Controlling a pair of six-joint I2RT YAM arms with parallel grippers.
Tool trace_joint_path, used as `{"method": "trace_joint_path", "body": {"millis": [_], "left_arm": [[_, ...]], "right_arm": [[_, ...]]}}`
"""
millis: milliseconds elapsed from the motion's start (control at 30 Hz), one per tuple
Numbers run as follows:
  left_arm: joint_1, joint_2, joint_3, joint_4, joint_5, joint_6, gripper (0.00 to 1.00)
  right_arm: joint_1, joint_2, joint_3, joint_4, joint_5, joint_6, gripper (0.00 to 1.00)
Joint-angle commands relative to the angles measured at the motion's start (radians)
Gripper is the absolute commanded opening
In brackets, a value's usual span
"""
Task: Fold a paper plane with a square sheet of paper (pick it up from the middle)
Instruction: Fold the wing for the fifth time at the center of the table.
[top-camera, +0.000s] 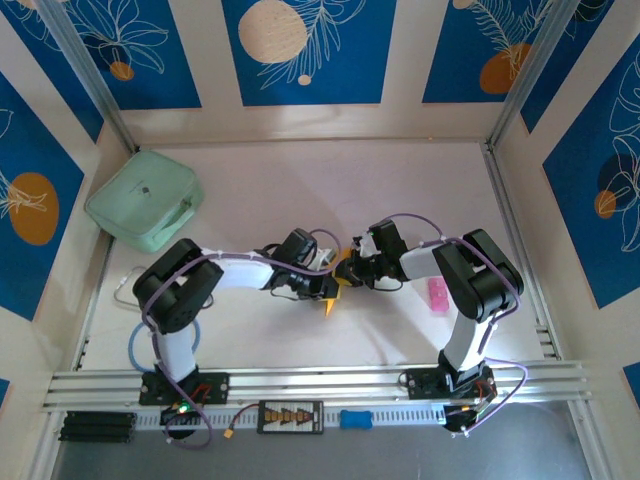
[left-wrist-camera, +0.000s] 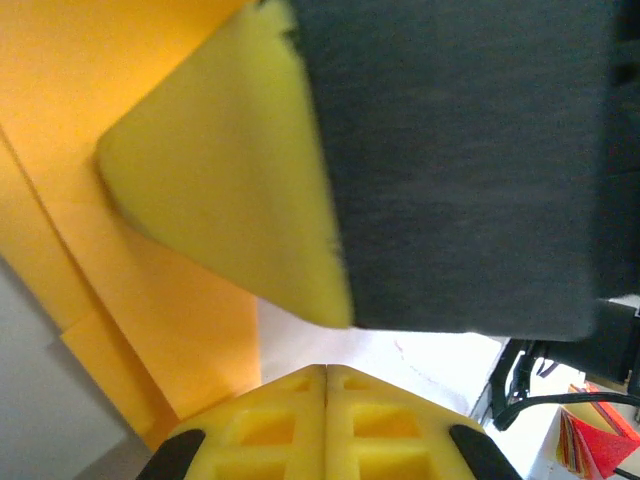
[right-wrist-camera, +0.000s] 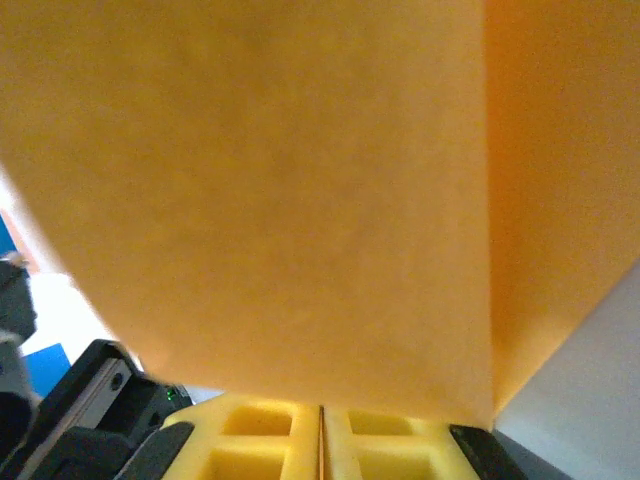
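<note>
Top external: folded paper (top-camera: 331, 301) points nearward between left gripper (top-camera: 327, 287) and right gripper (top-camera: 347, 272); clamping indiscernible.

At the top view's centre, the left tool (top-camera: 325, 288) and right tool (top-camera: 350, 272) hide most of the sheet of paper (top-camera: 331, 303); its folds are too small to tell. In the right wrist view it is blurred and cut off at the top and sides.
</note>
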Motion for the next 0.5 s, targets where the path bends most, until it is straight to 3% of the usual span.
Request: {"method": "trace_joint_path", "body": {"millis": [0,467], "left_arm": [[-0.013,0.015,0.009,-0.049,-0.008,0.033,0.01],[-0.038,-0.036,-0.053,-0.242,-0.041,0.125,0.01]], "right_arm": [[-0.005,0.039,-0.049,-0.130,0.124,0.015,0.11],[-0.013,0.041,-0.057,-0.133,0.127,0.013,0.11]]}}
